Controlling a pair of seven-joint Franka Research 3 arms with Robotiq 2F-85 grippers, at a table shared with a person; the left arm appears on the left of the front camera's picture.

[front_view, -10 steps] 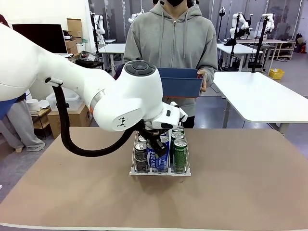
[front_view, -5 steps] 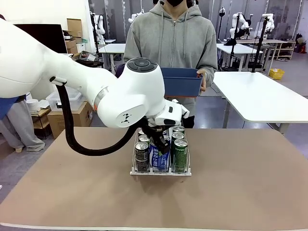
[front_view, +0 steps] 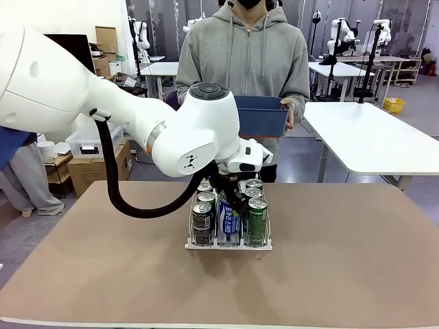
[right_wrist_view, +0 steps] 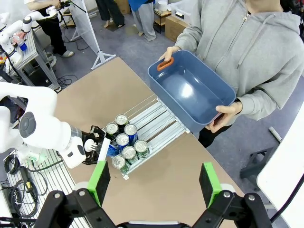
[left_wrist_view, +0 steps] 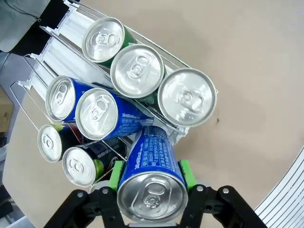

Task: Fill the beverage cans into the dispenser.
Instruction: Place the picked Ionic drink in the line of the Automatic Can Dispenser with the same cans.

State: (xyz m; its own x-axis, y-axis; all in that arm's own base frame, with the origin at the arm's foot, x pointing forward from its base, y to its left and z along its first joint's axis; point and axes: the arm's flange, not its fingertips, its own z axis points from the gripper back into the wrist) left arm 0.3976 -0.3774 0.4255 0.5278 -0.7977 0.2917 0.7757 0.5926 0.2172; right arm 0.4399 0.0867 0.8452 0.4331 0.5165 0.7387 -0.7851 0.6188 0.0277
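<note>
The clear wire dispenser (front_view: 228, 245) stands mid-table, with dark cans (front_view: 202, 223) in its left lane and green cans (front_view: 256, 219) in its right. My left gripper (front_view: 230, 199) is shut on a blue can (front_view: 227, 218), held at the front of the middle lane. In the left wrist view that blue can (left_wrist_view: 151, 187) sits between the green pads (left_wrist_view: 186, 173), leaning toward the two blue cans (left_wrist_view: 99, 113) behind it. Three green cans (left_wrist_view: 137, 71) fill one lane and three dark cans (left_wrist_view: 78, 165) stand in the other. My right gripper (right_wrist_view: 154, 183) hangs open high above the table.
A person at the far side holds an empty blue tub (front_view: 259, 115) in both hands; from above the tub (right_wrist_view: 192, 90) lies just behind the dispenser (right_wrist_view: 156, 116). My bulky left arm (front_view: 137, 130) spans the table's left half. Bare tabletop lies to the right.
My left arm has shifted right and slightly up. The blue can has gone from leaning to nearly upright at the front of the middle lane.
</note>
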